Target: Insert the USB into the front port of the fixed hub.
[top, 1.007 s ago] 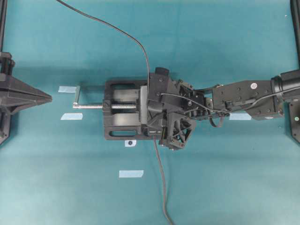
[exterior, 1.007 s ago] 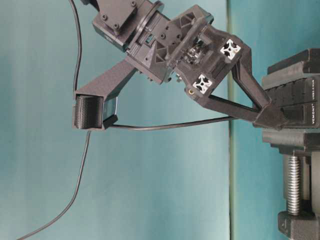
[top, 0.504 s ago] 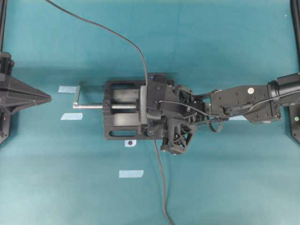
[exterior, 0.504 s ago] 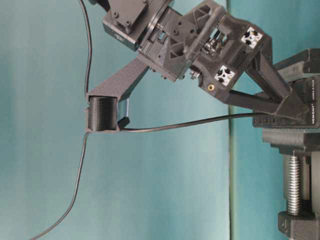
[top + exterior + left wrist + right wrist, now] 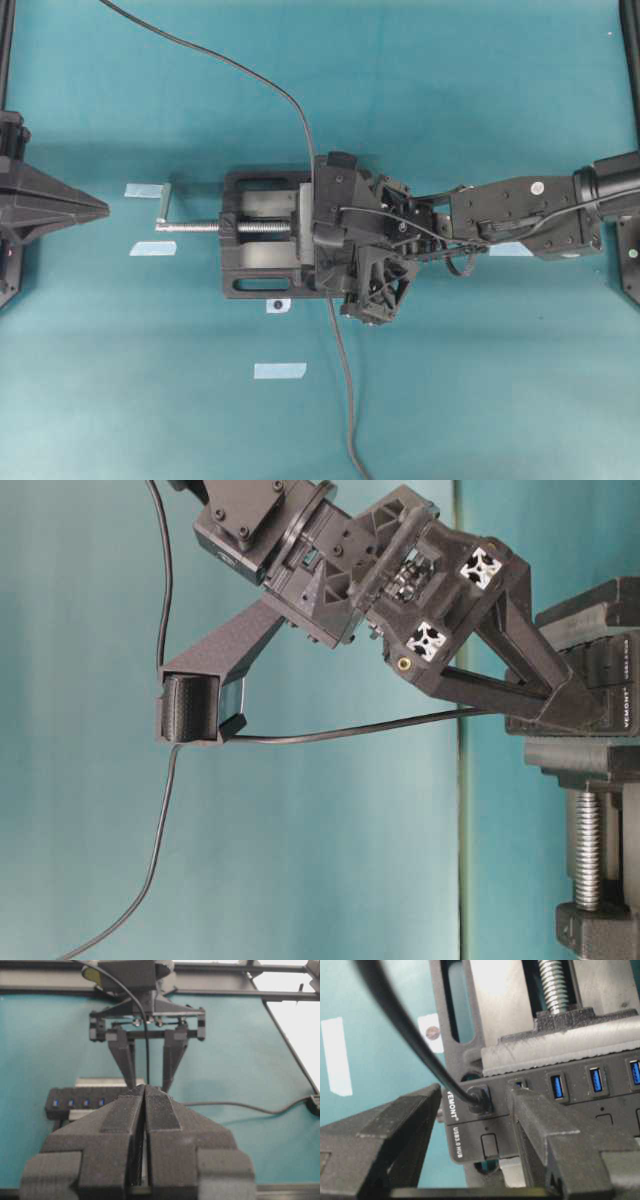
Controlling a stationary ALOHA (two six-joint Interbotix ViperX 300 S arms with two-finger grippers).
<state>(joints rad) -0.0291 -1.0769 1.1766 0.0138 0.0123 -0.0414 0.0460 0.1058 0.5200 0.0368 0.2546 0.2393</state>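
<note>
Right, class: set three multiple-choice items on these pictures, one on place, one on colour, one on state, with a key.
1. Where is the USB? A in the fixed hub's end socket by the white print; B on the table; C hanging free.
2. The hub's free sockets are: A red; B blue; C white.
3. The right gripper is: A shut on the USB; B open around it; C out of view.
Key: A, plug seated beside the print; B, blue insides show; B, fingers apart either side.

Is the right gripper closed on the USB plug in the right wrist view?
No, the right gripper stands open, its fingers apart from the USB, which sits in the end socket of the fixed hub.
</note>
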